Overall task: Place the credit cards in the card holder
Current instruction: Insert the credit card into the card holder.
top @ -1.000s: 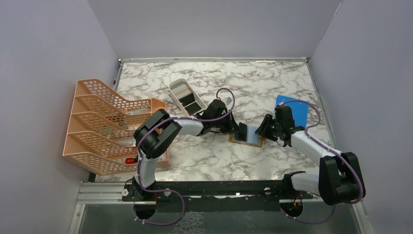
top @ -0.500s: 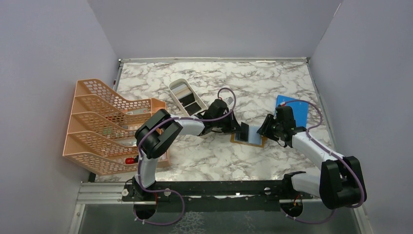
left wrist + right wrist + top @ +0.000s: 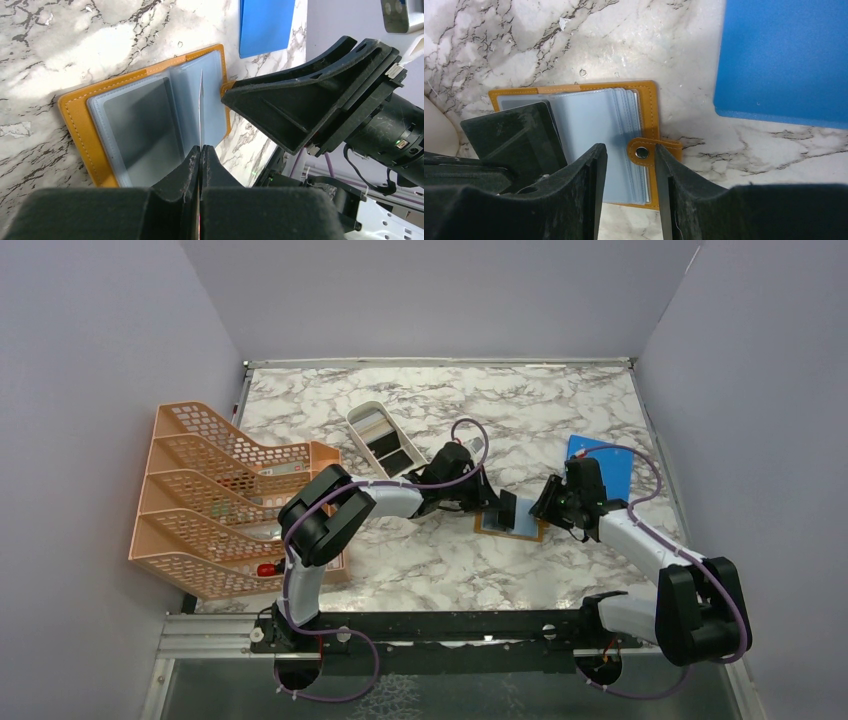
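The orange-tan card holder [image 3: 512,528] lies open on the marble, its clear grey pockets [image 3: 594,120] facing up. My left gripper [image 3: 200,148] is shut on a black credit card [image 3: 514,135], seen edge-on [image 3: 201,107] in the left wrist view, standing over the holder's middle pockets. My right gripper [image 3: 630,150] is open at the holder's right edge, with the snap tab [image 3: 642,152] between its fingers. More credit cards, pale ones [image 3: 372,424] and two black [image 3: 392,453], lie in the white tray.
The white oblong tray [image 3: 360,413] sits behind the left arm. A peach mesh file rack [image 3: 215,500] fills the left side. A bright blue flat sheet [image 3: 610,465] lies just behind the right gripper, near the right wall.
My left gripper has carried the black card a little to the right, further over the open holder. The right gripper's jaws have narrowed slightly at the holder's right edge.
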Robot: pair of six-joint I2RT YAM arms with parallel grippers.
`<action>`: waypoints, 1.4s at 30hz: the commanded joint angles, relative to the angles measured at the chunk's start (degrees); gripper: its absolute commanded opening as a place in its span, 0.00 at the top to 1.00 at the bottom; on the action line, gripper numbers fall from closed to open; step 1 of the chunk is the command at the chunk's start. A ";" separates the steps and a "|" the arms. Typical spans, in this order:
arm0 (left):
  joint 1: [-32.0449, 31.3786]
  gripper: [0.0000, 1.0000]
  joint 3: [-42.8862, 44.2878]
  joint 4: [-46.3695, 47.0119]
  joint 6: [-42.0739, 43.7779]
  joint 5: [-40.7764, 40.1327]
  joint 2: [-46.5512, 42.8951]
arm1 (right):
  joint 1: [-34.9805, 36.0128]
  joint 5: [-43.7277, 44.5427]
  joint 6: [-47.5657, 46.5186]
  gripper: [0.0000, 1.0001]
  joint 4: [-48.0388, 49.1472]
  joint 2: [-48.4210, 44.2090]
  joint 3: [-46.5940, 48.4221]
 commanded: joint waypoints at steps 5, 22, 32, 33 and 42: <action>-0.33 1.00 0.21 -0.49 0.51 -2.33 0.80 | -0.21 1.71 -0.73 0.55 -0.70 -0.18 0.85; -0.14 1.00 1.25 -6.35 4.12 -4.96 0.49 | -0.20 1.33 -1.09 0.55 -0.31 0.21 0.69; 0.04 1.00 1.63 -6.18 4.22 -4.07 0.78 | -0.20 0.57 -1.01 0.55 0.22 0.75 0.52; 0.06 1.00 1.70 -6.48 4.46 -4.20 0.72 | -0.20 0.64 -1.05 0.55 0.23 0.75 0.56; 1.06 1.00 2.72 -8.81 6.51 -3.37 0.17 | -0.20 0.66 -0.92 0.55 0.56 0.93 0.31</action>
